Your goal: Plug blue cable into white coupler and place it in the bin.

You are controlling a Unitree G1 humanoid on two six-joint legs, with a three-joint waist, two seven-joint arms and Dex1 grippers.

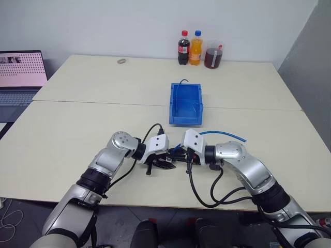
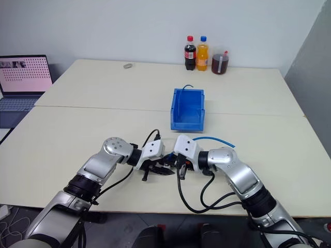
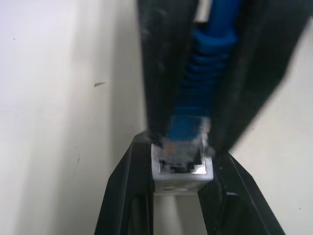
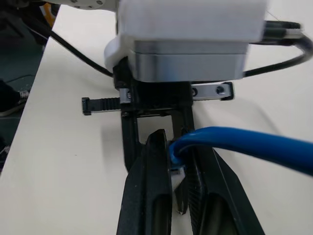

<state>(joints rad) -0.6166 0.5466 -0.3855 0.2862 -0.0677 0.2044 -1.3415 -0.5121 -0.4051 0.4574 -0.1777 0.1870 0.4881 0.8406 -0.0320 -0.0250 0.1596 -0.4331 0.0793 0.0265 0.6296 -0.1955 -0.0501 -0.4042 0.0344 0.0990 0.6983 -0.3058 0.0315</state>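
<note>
Two pale tables [image 1: 77,129] pushed edge to edge carry everything we see, with an open laptop [image 1: 20,72] off at their far left and three drink bottles [image 1: 196,49] standing together at the back edge. Next in size, the bin [image 1: 186,106] sits open-topped near the middle, beyond our arms and well apart from both grippers. Closer to us, our two arms meet just above the tabletop, the grippers pointing at each other. We keep the left gripper [image 3: 183,196] narrowed onto the white coupler [image 3: 183,171], one black finger pressed against each of its sides. We have the right gripper [image 4: 177,166] pinched nearly closed on the blue cable [image 4: 244,144] just behind its plug, and from there the cable arcs away over the table to our right [image 1: 222,134]. In the left wrist view the ribbed blue boot of the cable runs between the right gripper's fingers [image 3: 161,73], and the plug tip sits at the mouth of the coupler's socket; we cannot tell how deep it has gone in.
</note>
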